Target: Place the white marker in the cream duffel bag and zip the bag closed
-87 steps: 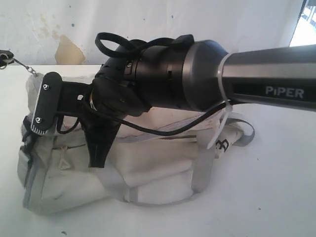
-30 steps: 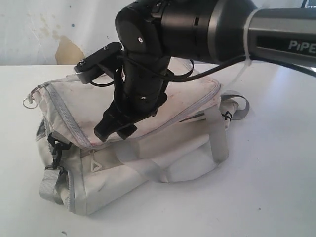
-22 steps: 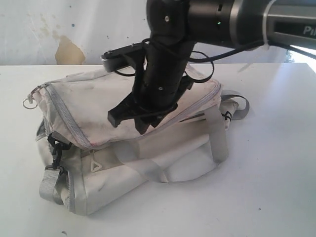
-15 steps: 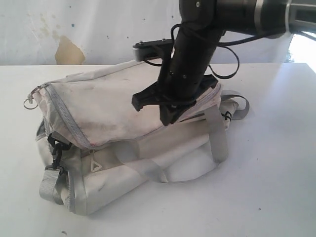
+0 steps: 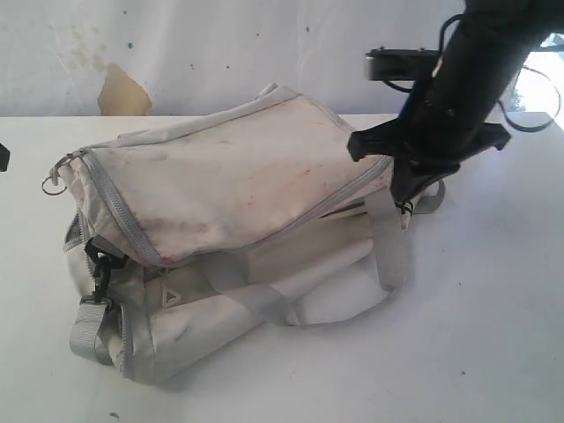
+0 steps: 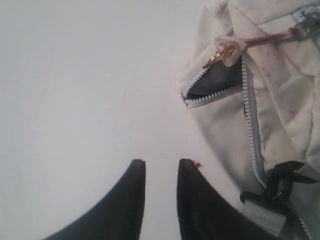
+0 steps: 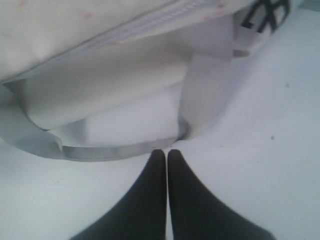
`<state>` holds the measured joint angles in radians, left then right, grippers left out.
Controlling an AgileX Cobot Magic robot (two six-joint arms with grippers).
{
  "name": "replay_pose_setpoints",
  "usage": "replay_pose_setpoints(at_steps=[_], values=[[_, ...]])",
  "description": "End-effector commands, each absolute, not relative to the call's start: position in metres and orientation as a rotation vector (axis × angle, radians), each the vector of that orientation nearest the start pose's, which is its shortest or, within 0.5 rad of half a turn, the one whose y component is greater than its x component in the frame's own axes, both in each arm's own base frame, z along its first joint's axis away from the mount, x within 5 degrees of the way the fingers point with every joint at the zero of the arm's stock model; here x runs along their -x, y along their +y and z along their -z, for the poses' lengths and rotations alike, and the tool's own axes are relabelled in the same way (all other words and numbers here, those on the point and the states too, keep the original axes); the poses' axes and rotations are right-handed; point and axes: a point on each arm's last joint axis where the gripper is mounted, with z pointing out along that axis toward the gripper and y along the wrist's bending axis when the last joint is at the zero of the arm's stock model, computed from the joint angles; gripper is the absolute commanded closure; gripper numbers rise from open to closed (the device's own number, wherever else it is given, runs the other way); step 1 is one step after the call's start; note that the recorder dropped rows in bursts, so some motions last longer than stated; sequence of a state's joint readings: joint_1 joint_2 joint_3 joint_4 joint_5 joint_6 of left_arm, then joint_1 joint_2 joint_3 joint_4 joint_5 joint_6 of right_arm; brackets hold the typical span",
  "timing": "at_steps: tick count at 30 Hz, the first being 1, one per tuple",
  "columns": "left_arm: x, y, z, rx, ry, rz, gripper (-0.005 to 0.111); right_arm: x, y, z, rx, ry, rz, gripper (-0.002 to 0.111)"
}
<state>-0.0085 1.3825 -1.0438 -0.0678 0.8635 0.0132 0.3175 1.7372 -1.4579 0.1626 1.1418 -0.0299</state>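
Setting: bare robot test bench, lab or workshop type; cannot narrow further. Evidence: plain white table [image 5: 493, 352] as the work surface. A black robot arm [image 5: 467, 79] reaches over it. The white wall [image 5: 220, 44] behind is stained, with a tan patch [image 5: 119, 92] of flaked paint.

cream duffel bag [image 5: 220, 185] on table [image 5: 493, 335], right hand [image 7: 166, 151] beside it

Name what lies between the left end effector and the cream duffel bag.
Only bare white table between the left end effector and the cream duffel bag, shown in the left wrist view.
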Motion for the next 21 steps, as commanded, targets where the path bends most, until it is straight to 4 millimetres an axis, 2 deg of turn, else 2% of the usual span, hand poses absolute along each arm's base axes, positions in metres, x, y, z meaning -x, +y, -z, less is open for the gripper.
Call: replay_pose_setpoints(at_steps=[1, 4, 12, 17, 21], values=[[-0.271, -0.007, -0.288, 0.013, 2.683, 0.068, 0.096, -0.337, 0.086, -0.282, 0.303, 2.879, -0.246, 0.108], [-0.271, -0.007, -0.288, 0.008, 2.687, 0.058, 0.107, -0.338, 0.066, -0.275, 0.238, 2.897, -0.224, 0.108], [-0.272, -0.007, -0.286, 0.008, 2.674, 0.056, 0.107, -0.339, 0.021, -0.255, 0.099, 2.913, -0.101, 0.108], [-0.271, -0.007, -0.278, 0.01, 2.655, 0.054, 0.107, -0.339, 0.005, -0.249, 0.082, 2.907, -0.025, 0.108], [-0.272, -0.007, -0.275, 0.011, 2.642, 0.054, 0.107, -0.338, 0.005, -0.249, 0.121, 2.909, -0.021, 0.108]])
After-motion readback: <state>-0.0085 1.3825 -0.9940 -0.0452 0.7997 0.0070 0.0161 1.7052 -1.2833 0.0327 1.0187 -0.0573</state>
